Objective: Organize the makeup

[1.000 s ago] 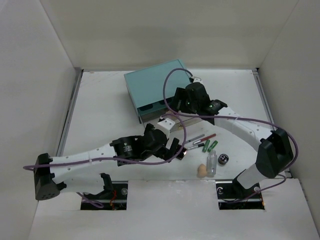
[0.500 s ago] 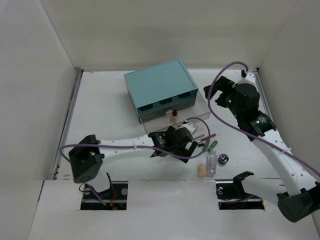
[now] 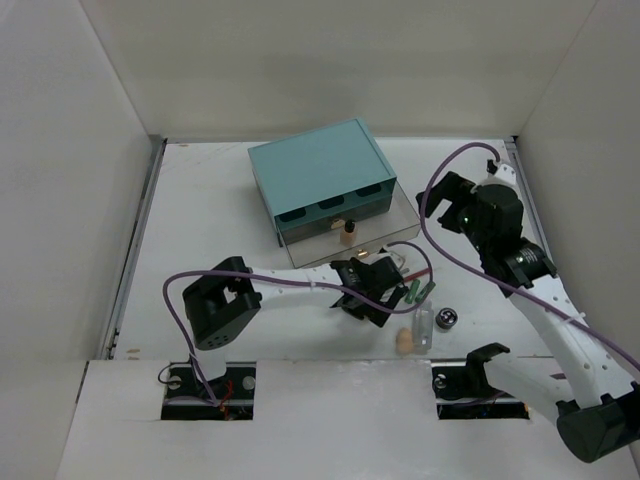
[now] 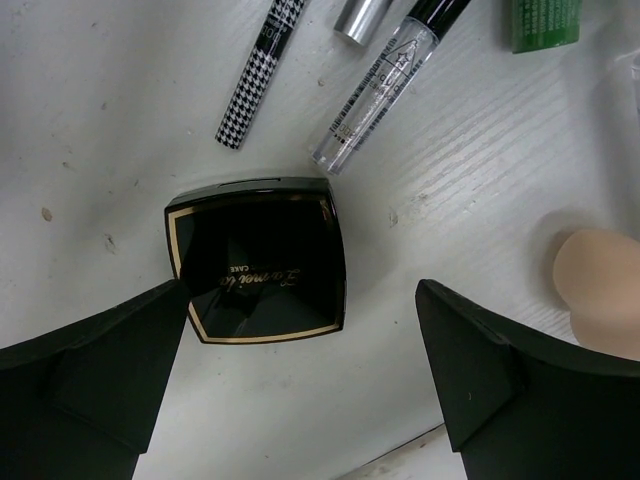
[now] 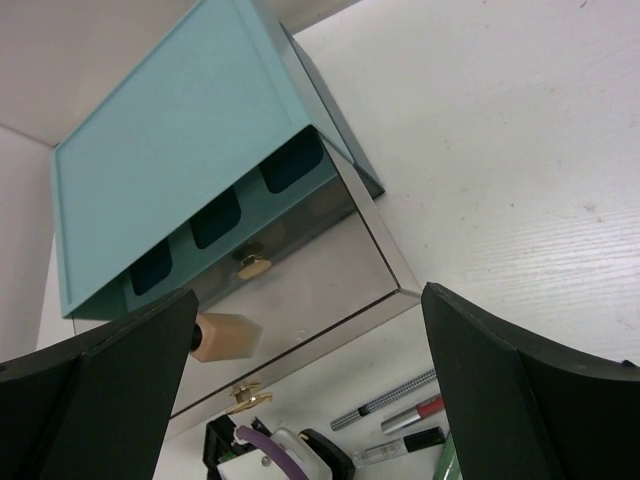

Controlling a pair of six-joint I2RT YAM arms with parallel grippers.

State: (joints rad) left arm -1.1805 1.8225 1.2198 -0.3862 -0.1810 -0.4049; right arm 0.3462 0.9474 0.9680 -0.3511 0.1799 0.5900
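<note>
The left gripper (image 4: 300,295) hangs spread wide and empty. The square compact (image 4: 257,260) lies flat on the table between its fingers, off-centre toward one. Best to centre over it first, then descend and pinch its straight sides — clear of the sponge (image 4: 600,275) outside the other finger and the pencils (image 4: 255,75) just ahead.

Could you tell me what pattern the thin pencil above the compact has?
A black-and-white houndstooth check; the pencil shows best in the left wrist view.

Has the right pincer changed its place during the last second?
Yes. The right pincer was over the front of the teal box; now it hangs to the right of that box.
</note>
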